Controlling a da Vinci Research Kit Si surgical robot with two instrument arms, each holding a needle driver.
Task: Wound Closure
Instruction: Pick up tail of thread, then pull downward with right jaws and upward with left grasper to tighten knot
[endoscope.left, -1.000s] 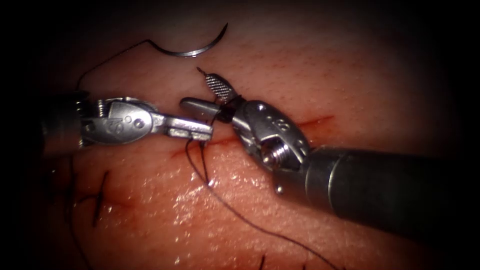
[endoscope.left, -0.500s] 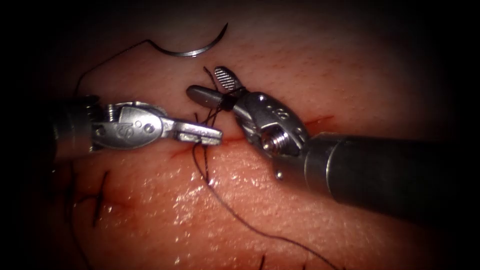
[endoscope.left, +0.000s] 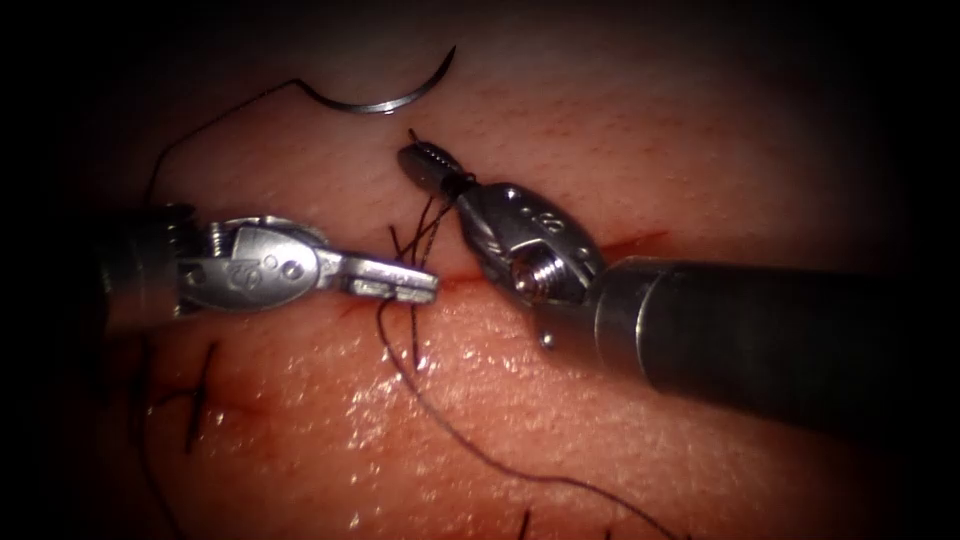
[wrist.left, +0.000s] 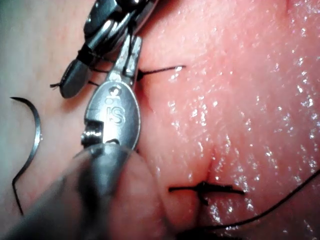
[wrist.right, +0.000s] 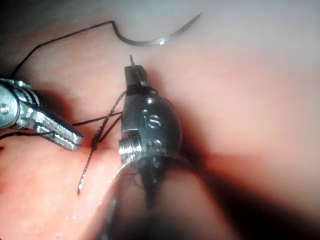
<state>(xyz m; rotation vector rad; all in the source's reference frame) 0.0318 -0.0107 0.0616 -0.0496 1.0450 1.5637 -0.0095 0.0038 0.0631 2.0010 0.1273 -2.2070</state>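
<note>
The curved needle (endoscope.left: 380, 104) lies free on the tissue (endoscope.left: 560, 420) beyond the cut (endoscope.left: 630, 243), held by neither tool and not in the tissue; its thread trails off to the left. My left tool (endoscope.left: 425, 283) is shut on the thread right over the cut, where a strand (endoscope.left: 400, 340) enters the tissue. My right tool (endoscope.left: 418, 160) is shut on the short thread end, whose tip pokes out past the jaws. Thread is looped around the right tool's jaws (wrist.right: 134, 75). The needle (wrist.right: 155, 41) and the left tool (wrist.right: 74, 139) also show in the right wrist view.
An earlier stitch (endoscope.left: 195, 395) crosses the cut at lower left, also seen as a stitch (wrist.left: 205, 189) from the left wrist. A long strand (endoscope.left: 540, 478) runs toward the front edge. Red fluid marks the cut line. The right shaft (endoscope.left: 760, 340) covers the tissue at the right.
The right tool's jaws stood wide open with thread wound around them; they have now shut on the short thread end. The left tool stayed shut and barely shifted.
</note>
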